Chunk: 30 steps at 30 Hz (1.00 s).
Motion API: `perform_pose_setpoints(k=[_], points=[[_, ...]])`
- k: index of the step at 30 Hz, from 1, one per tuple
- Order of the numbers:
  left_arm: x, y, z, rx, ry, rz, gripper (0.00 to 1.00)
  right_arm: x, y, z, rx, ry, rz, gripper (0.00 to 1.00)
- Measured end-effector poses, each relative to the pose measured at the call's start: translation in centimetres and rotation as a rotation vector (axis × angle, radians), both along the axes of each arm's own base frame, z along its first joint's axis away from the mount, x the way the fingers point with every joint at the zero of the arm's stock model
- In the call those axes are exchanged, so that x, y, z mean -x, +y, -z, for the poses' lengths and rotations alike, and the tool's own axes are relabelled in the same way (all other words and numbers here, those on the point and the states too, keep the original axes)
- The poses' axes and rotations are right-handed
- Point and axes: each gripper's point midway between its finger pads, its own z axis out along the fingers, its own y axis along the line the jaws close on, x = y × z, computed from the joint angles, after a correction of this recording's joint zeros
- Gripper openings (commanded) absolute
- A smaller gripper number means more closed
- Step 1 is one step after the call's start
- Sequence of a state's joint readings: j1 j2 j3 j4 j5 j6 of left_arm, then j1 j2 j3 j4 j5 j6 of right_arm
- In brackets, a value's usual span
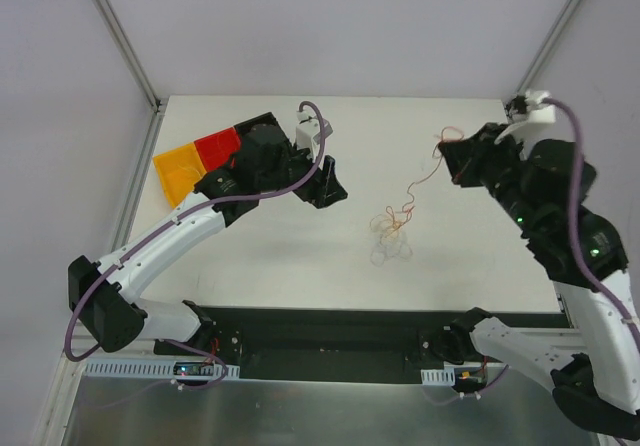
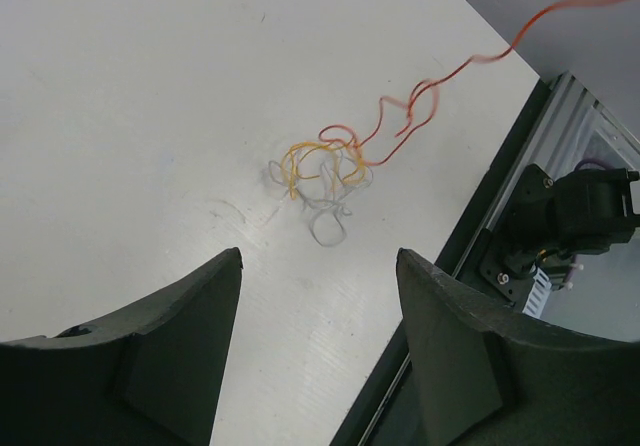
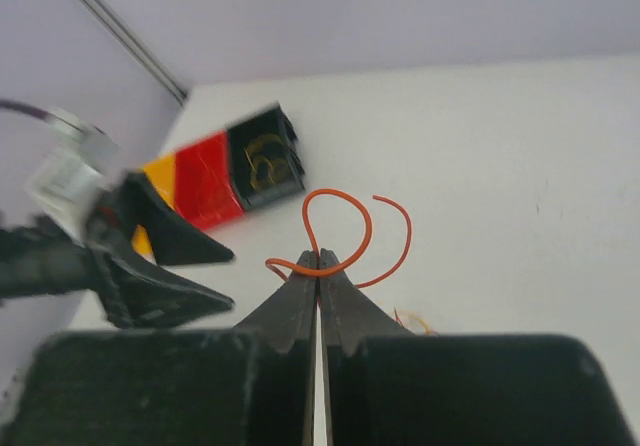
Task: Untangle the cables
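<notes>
Seen from above, the cables [image 1: 390, 234] lie in a small loose tangle on the white surface [image 1: 260, 256] between the two arms. A red wire [image 1: 425, 176] rises from the heap to the right end effector [image 1: 447, 151]. The left end effector [image 1: 330, 188] hangs to the left of the heap. In the left wrist view its fingers are spread, with the tangle on the surface beyond them. In the right wrist view the fingers are pressed together, pinching the red wire, which loops above the tips. A tray [image 3: 215, 176] lies beyond.

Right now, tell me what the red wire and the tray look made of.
The red wire looks like thin plastic-insulated metal, smooth; it holds springy curls. The tray seems rigid moulded plastic, slightly glossy, in flat colour blocks.
</notes>
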<state>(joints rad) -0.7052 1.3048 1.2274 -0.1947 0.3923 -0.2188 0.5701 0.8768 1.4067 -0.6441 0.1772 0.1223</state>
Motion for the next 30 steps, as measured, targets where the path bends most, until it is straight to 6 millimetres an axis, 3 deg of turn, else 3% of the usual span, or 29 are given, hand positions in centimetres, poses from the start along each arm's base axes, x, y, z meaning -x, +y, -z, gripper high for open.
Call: perform_pose_setpoints(k=[4, 6, 7, 9, 11, 13, 16, 18, 22, 24, 27, 30], points=[[0.0, 0.0, 0.0, 0.001, -0.001, 0.000, 0.63, 1.4, -1.1, -11.6, -0.099, -0.231, -0.005, 0.00], [-0.2, 0.1, -0.1, 0.003, -0.002, -0.005, 0.63, 3.4, -2.2, -18.3, -0.174, -0.381, -0.012, 0.01], [-0.2, 0.1, -0.1, 0.003, -0.002, -0.004, 0.63, 4.6, -2.9, -20.7, -0.207, -0.441, -0.016, 0.01], [-0.3, 0.2, -0.1, 0.003, -0.002, -0.006, 0.63, 6.5, -3.9, -23.7, -0.253, -0.527, -0.026, 0.00], [-0.3, 0.2, 0.0, 0.004, 0.000, -0.005, 0.63, 7.5, -4.3, -24.4, -0.272, -0.563, -0.032, 0.01], [-0.3, 0.3, 0.1, 0.004, 0.002, -0.004, 0.63, 7.3, -4.3, -23.5, -0.268, -0.557, -0.031, 0.00], [-0.4, 0.3, 0.2, 0.006, 0.005, -0.004, 0.65, 5.2, -3.1, -20.8, -0.213, -0.486, -0.025, 0.00], [-0.5, 0.4, 0.3, 0.009, 0.006, -0.003, 0.66, 3.3, -2.0, -20.2, -0.174, -0.441, -0.023, 0.00], [0.1, -0.1, -0.4, 0.054, 0.001, 0.056, 0.68, 1.2, -0.4, -23.3, -0.179, -0.474, -0.041, 0.00], [0.5, -0.6, -0.8, 0.091, -0.007, 0.099, 0.68, 1.2, 0.2, -24.1, -0.194, -0.488, -0.065, 0.00], [1.4, -0.9, -1.2, 0.145, -0.017, 0.157, 0.70, 2.1, 0.6, -24.6, -0.228, -0.501, -0.105, 0.00], [2.3, -1.1, -1.8, 0.193, -0.039, 0.193, 0.72, 2.9, 0.7, -23.9, -0.256, -0.492, -0.131, 0.00]])
